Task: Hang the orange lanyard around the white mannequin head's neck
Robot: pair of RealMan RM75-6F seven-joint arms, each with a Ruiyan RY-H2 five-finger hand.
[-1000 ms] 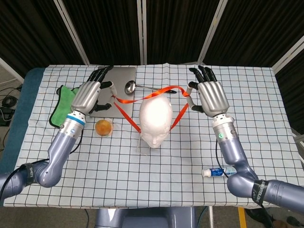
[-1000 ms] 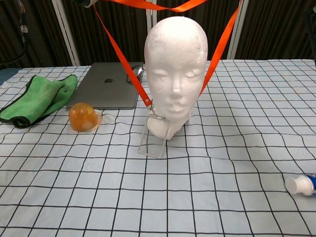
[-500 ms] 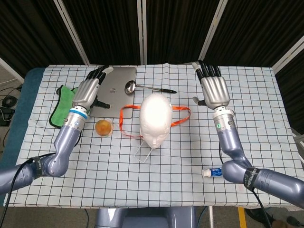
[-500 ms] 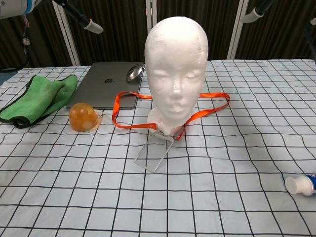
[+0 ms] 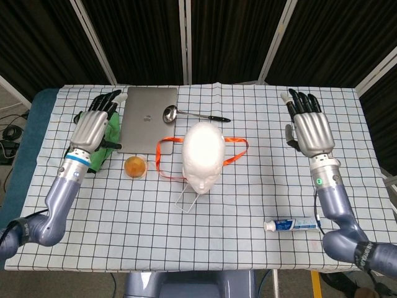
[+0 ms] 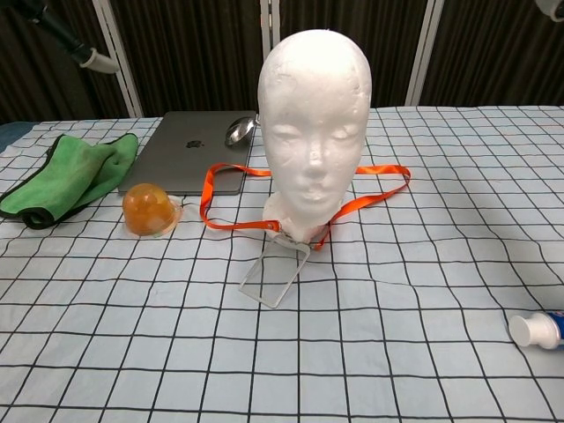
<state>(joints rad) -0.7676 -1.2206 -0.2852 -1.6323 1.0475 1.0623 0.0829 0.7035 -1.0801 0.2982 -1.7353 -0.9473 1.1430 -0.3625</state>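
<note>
lanyard (image 5: 166, 149): orange flat woven ribbon, looped round the base of the mannequin head (image 5: 202, 155), lying slack on the cloth both sides; same lie as half a second ago, a second ago it was stretched in the air above the head
badge sleeve (image 6: 274, 272): clear flat rectangle, resting on the cloth just near of the neck, clipped to the ribbon
change: both arms have pulled out wide since the drop; nothing touches the ribbon
left hand (image 5: 93, 125): released, fingers straight and apart, over the green cloth (image 6: 62, 173) at far left
right hand (image 5: 310, 126): released, fingers spread, well right of the head, holds nothing
meaning: looks done, loop is round the neck; only retreat left by my read
head material: white foam-like, matte, slightly pitted, smooth egg-shaped crown, upright
tablecloth (image 5: 248, 205): white with black grid, light wrinkles
others: grey laptop (image 5: 149, 115) shut, metal ladle (image 5: 171, 113), amber dome-shaped cup (image 6: 149, 210), toothpaste tube (image 5: 291, 224) near right
</note>
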